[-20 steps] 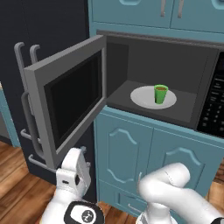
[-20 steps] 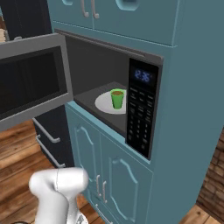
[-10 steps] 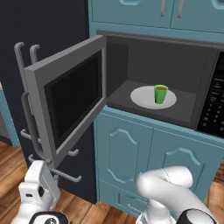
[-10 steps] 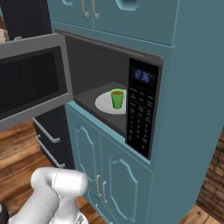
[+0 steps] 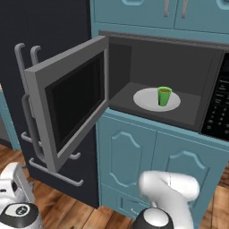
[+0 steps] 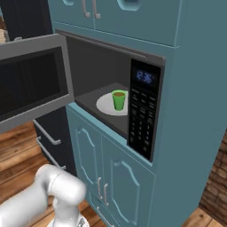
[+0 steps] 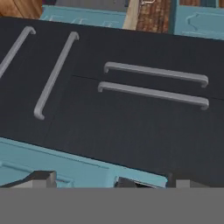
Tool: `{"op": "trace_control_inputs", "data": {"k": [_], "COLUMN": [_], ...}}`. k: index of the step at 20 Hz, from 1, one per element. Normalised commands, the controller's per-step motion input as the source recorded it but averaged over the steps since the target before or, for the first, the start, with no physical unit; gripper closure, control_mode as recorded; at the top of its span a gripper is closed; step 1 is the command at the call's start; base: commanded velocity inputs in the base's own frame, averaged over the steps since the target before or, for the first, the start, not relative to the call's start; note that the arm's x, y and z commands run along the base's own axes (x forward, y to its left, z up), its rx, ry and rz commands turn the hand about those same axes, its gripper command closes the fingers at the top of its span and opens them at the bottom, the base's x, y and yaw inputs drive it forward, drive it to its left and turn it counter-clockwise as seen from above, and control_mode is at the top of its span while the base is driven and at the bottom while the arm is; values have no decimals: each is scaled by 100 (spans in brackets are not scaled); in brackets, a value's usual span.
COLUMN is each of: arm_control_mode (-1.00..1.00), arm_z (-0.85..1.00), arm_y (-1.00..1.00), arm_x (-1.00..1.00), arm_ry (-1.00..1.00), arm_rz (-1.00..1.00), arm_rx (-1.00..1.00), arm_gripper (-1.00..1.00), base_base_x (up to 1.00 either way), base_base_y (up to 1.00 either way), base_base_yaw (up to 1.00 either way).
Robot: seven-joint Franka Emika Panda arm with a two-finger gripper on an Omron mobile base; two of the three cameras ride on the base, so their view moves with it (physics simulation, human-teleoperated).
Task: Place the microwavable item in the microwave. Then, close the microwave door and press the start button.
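Swinging down to the lower left, the arm leaves the green cup [image 5: 164,95] on the microwave [image 6: 146,111] plate, door [image 5: 67,107] unclosed, start unpressed; gripper [image 7: 109,181] opening unclear.

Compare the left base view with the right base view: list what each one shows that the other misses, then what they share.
Left base view alone: the fridge doors' grey bar handles behind the microwave door, and the door's outer edge facing the camera.

Right base view alone: the lit clock display above the keypad panel, seen nearly face on.

Both: the open microwave, the green cup upright on the white turntable plate, and teal cabinet doors below.
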Motion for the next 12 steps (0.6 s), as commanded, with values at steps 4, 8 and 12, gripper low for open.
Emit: {"op": "trace_control_inputs", "data": {"k": [4, 8, 12], "arm_control_mode": [-100, -100, -100], "arm_z": [-46, -33, -42], "arm_y": [56, 13, 0], "arm_x": [100, 100, 99], "arm_ry": [23, 9, 10], "arm_rz": [-2, -11, -3], "arm_rx": [2, 0, -4], "arm_gripper": [-100, -100, -100], "base_base_x": [0, 0, 0], "base_base_y": [0, 0, 0], "base_base_yaw": [0, 0, 0]}}
